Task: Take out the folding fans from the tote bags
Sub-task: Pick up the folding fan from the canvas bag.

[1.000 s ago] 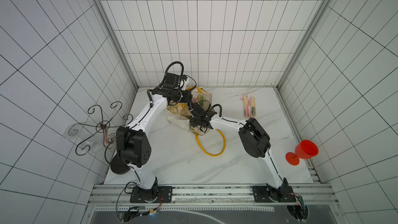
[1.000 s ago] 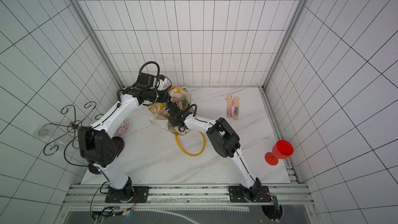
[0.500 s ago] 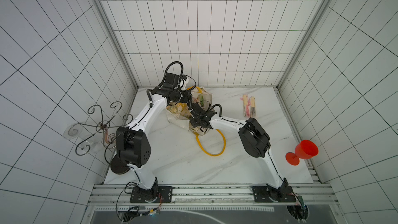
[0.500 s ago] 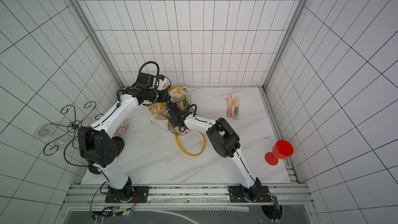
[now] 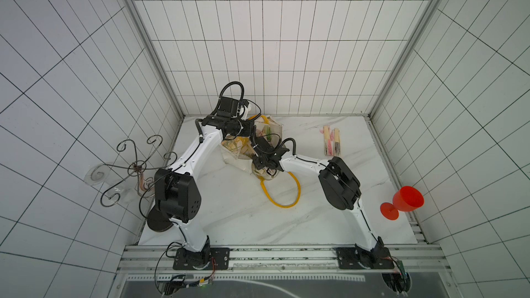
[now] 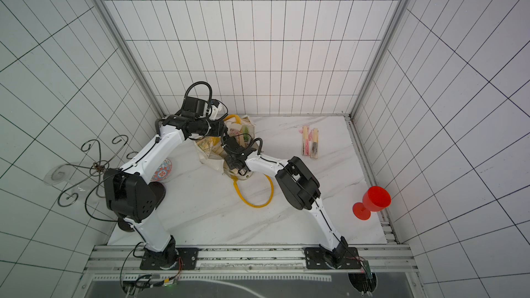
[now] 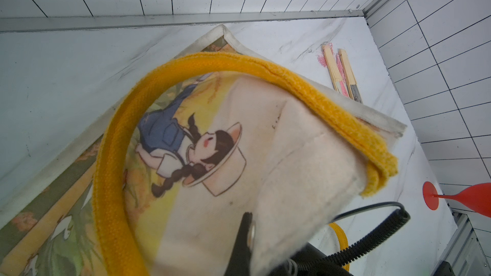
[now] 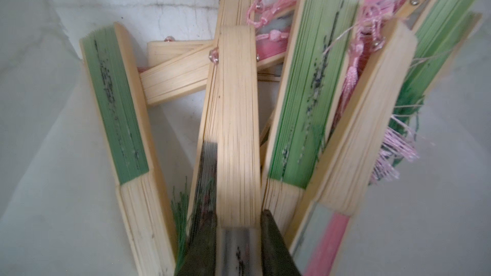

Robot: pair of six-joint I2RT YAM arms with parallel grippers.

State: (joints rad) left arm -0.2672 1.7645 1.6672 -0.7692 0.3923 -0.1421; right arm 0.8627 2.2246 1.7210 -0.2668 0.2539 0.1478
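The tote bag (image 5: 233,161) slumps at about 11 o'clock from the middle of the table (image 5: 229,219) in both top views. One yellow handle (image 5: 282,205) trails out toward 6 o'clock. The left gripper (image 7: 250,231) is pressed together on a fold of the bag's cream cloth near the mouth, lifting it so the opening gapes.

The right gripper (image 8: 238,237) is down inside the bag. Its jaws pinch the held fan (image 8: 236,118) across its two flat outer sticks, at the inked folded part, with the bare bamboo end pointing away from the wrist. Around it the other fans (image 8: 305,96) lie crisscrossed, green and pink, with pink tassels (image 8: 350,80) draped among them. A few fans on the table (image 5: 331,141) lie side by side at 3 o'clock from the bag, well apart from it.

A closed fan looks light and stiff along its length, but the smooth sticks may slide in the jaws and the paper folds would crush or tear. Squeezing flat across the outer sticks — as here — should keep it shut. A hold nearer mid-length would probably tip less on the lift. The tassels are likely to snag neighbouring fans, so a slow, straight pull seems wise. The bag is soft and would likely collapse if not held up.
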